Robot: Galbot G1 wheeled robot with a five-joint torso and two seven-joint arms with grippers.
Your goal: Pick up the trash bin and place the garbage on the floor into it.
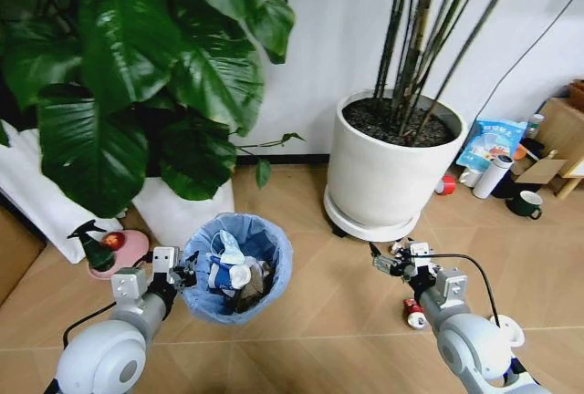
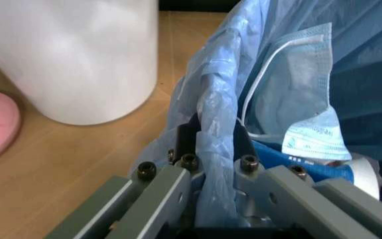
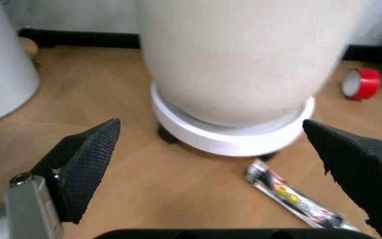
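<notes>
- Reaching forward, your left gripper (image 2: 214,149) is clamped tight on the rim of the small round trash bin with the crinkled light-blue bag (image 1: 237,266).
- Your right gripper (image 3: 211,149) hangs low with its jaws spread wide.
- A thin silver tube with red print (image 3: 294,196) lies on the tan wood floor (image 1: 319,321) between those jaws, just beside the big white plant pot (image 1: 392,171).
</notes>
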